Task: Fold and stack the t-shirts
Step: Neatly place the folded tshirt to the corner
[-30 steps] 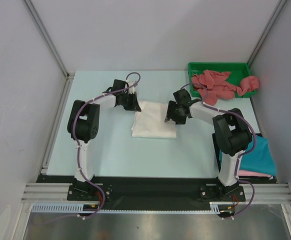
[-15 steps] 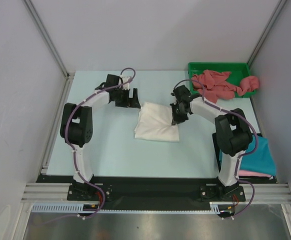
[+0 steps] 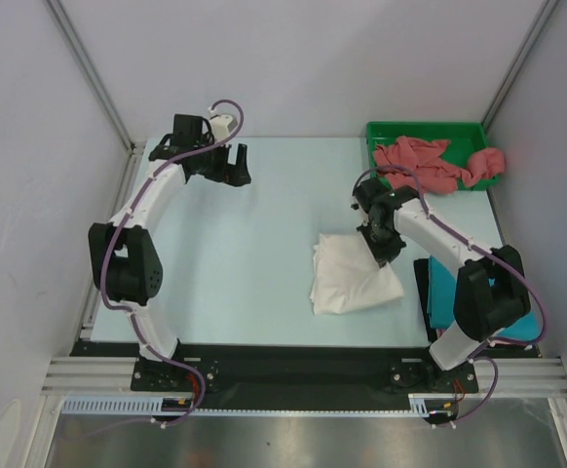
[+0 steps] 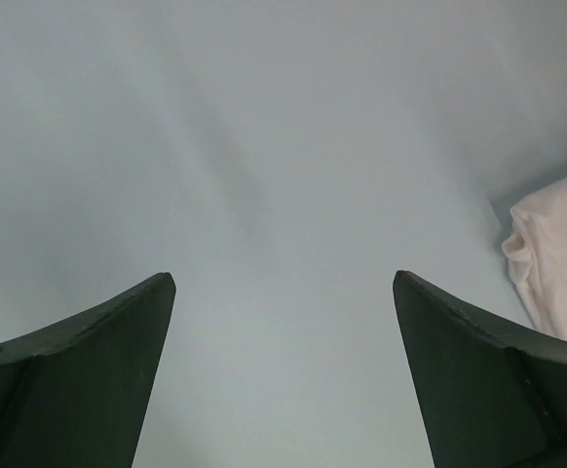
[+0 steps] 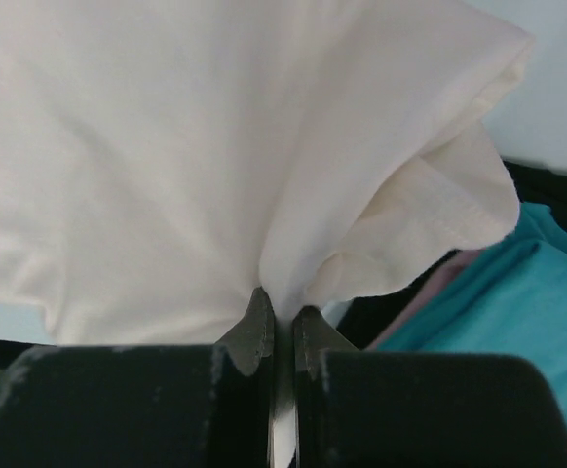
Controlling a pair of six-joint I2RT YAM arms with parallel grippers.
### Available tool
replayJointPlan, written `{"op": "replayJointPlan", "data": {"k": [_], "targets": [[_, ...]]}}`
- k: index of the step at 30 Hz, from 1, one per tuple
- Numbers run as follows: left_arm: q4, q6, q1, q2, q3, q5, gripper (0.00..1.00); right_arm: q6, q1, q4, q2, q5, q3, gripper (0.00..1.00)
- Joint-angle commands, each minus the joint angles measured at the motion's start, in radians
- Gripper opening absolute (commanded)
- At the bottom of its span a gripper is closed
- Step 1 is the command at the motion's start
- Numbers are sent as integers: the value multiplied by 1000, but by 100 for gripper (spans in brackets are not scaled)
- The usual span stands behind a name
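Stacking step: right gripper (image 3: 381, 250) is clamping folded white t-shirt (image 3: 347, 280), left gripper (image 3: 229, 166) hanging agape; next needing flat release onto near-right teal t-shirt (image 5: 517, 285)

Soft cloth on a matt tabletop (image 3: 254, 249)
White t-shirt (image 3: 354, 280): creased, matt cloth. Tabletop: smooth, pale. Fingers (image 4: 79, 380): matt black plastic. Tray (image 3: 425, 129): green plastic.
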Motion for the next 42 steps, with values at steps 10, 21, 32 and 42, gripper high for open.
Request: {"op": "replayJointPlan", "data": {"k": [10, 21, 32, 42], "targets": [[-4, 57, 8, -77, 67, -13, 100, -88, 25, -225, -263, 321, -105, 0], [14, 59, 8, -56, 73, -11, 100, -59, 27, -438, -495, 440, -80, 0], [19, 65, 8, -57, 76, -29, 100, -267, -192, -471, -613, 559, -28, 0], [20, 74, 8, -48, 79, -45, 100, -327, -231, -471, -627, 519, 61, 0]]}}
